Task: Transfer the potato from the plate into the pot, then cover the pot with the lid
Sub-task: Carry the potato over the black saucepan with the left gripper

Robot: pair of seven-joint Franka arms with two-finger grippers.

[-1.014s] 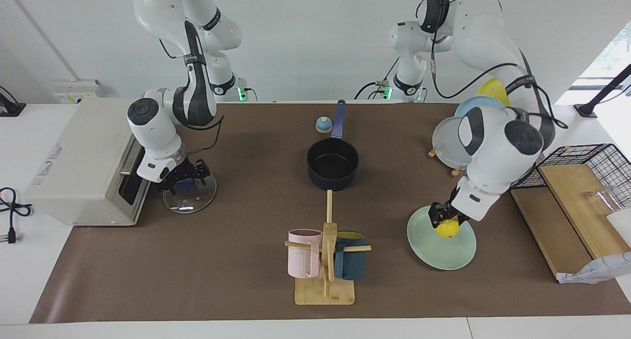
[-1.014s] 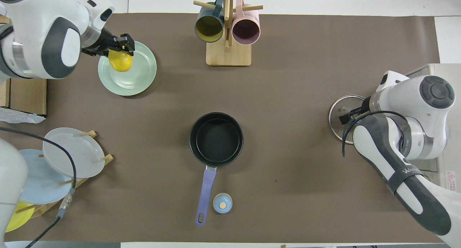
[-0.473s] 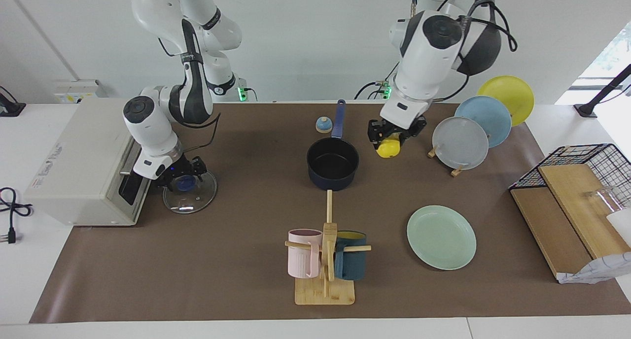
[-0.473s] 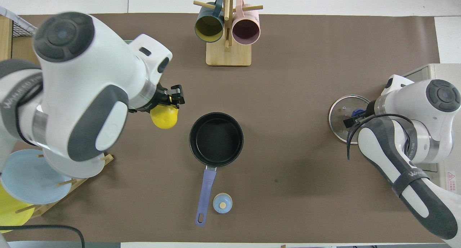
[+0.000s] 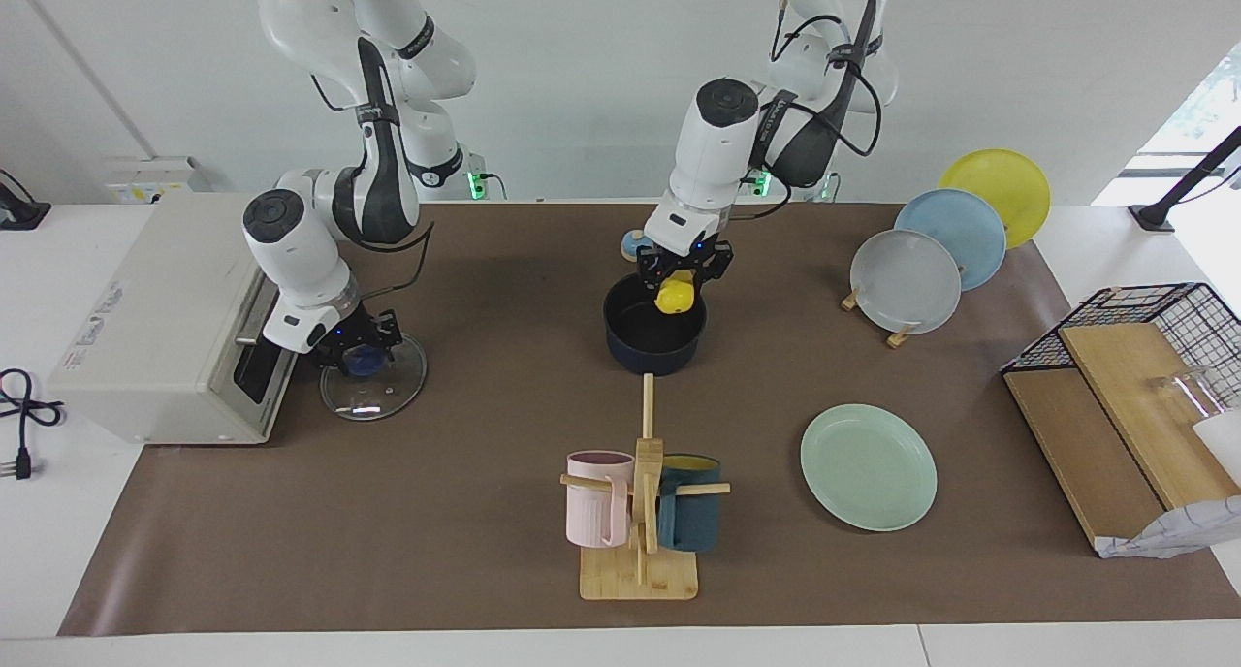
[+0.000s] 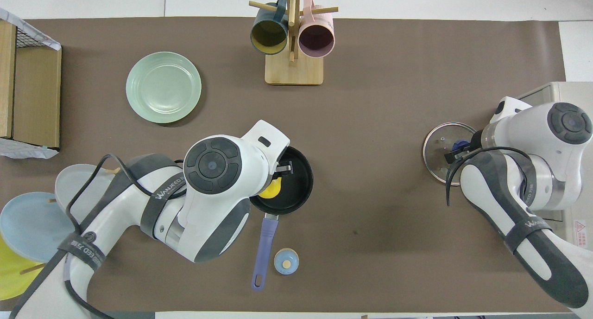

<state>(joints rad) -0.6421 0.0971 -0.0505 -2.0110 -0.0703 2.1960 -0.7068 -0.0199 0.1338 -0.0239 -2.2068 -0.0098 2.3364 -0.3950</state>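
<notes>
Fingers of the left gripper (image 5: 681,271) are clamped on the potato (image 5: 676,295), which hangs over the pot (image 5: 654,326), just above its black interior and toward the edge where the handle joins. In the overhead view the left arm's wrist covers part of the pot, and only a slice of the potato (image 6: 271,189) shows inside the rim of the pot (image 6: 296,180).

With the pot taken as the landmark: its long blue handle points toward the robots, and a small blue-domed bell (image 5: 636,246) stands just beside that handle. The plate (image 5: 868,465) lies farther from the robots than the pot and toward the left arm's end of the table, flat and bare. The mug rack (image 5: 640,512) with a pink and a dark teal mug stands farther from the robots than the pot, roughly in line with it.

Toward the right arm's end of the table, well apart from the pot, the lid (image 5: 373,381) lies flat on the mat beside the toaster oven (image 5: 160,323). The right gripper (image 5: 361,349) is down at the lid's blue knob; whether its fingers have closed on the knob cannot be told.
</notes>
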